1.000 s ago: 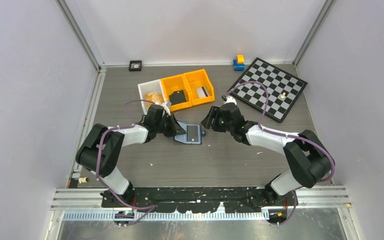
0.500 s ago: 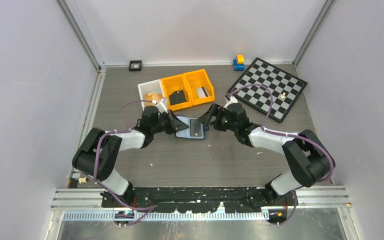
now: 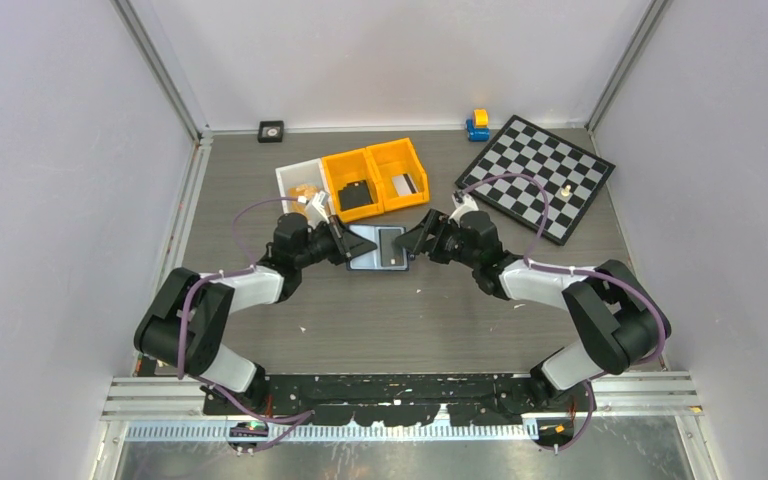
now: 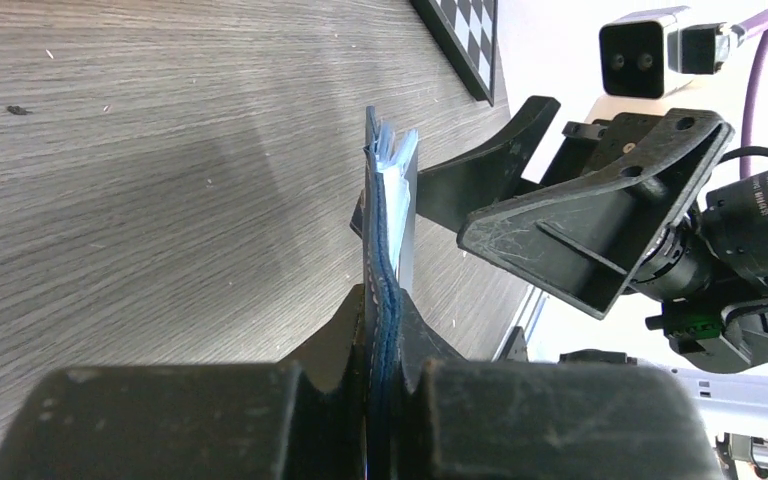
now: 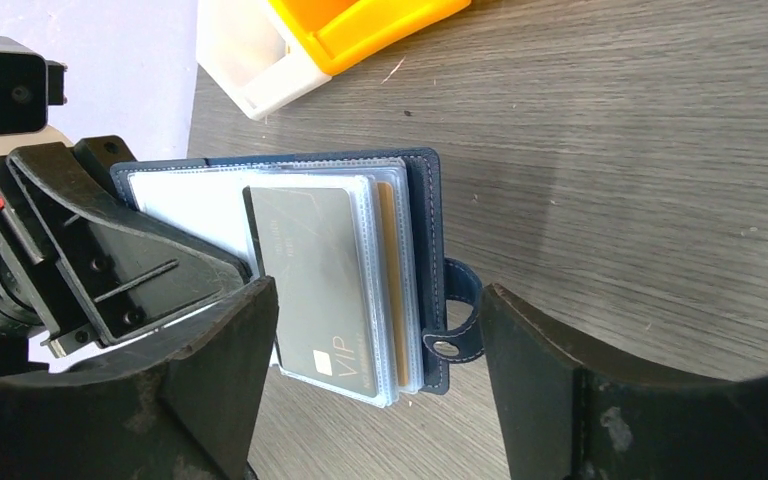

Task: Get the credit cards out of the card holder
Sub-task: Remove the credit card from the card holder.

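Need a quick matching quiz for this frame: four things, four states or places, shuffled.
Things:
1. left gripper
2. right gripper
3. grey card
4. chessboard

States or places:
A. open, fingers on either side of the holder's tab end
B. far right of the table
C. shut on the card holder
D. at the front of the open holder

Pairs: 1-C, 2-A, 3-D, 4-B
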You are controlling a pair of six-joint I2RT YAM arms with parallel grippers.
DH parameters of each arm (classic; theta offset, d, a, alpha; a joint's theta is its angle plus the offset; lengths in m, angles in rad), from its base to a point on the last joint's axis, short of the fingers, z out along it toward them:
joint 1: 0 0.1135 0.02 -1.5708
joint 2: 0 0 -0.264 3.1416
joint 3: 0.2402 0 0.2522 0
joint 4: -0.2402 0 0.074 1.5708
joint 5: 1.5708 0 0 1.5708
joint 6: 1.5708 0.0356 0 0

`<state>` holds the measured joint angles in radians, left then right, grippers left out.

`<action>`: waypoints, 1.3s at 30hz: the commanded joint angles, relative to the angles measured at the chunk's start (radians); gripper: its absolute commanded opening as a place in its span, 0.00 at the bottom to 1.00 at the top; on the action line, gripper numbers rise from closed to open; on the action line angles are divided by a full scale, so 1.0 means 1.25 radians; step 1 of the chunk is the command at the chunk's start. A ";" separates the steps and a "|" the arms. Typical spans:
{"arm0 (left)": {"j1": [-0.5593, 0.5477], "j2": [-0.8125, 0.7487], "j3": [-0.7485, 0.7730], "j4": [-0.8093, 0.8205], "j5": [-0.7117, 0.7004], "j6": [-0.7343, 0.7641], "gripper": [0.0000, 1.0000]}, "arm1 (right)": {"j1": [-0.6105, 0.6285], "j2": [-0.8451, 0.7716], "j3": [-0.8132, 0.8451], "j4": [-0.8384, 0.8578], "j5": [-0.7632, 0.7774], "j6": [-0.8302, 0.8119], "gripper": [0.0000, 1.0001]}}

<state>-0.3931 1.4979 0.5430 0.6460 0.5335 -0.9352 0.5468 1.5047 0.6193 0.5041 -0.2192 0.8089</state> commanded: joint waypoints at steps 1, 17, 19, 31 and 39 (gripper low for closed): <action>0.007 -0.031 0.000 0.081 0.023 -0.014 0.00 | -0.010 -0.033 -0.016 0.098 -0.032 0.021 0.75; 0.023 0.022 0.077 0.132 0.022 -0.148 0.00 | -0.031 -0.024 -0.040 0.154 -0.049 0.067 0.91; 0.021 0.036 0.094 0.132 0.002 -0.146 0.00 | -0.031 -0.020 -0.044 0.185 -0.059 0.076 0.91; 0.010 -0.004 0.056 0.091 0.002 -0.099 0.00 | -0.043 -0.045 -0.072 0.218 -0.045 0.090 0.91; 0.004 -0.025 0.052 0.056 0.002 -0.095 0.00 | -0.049 -0.032 -0.073 0.249 -0.067 0.106 0.78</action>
<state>-0.3805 1.5032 0.5983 0.6823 0.5308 -1.0653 0.4900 1.4906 0.5266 0.7422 -0.2909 0.9295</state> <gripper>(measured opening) 0.061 0.807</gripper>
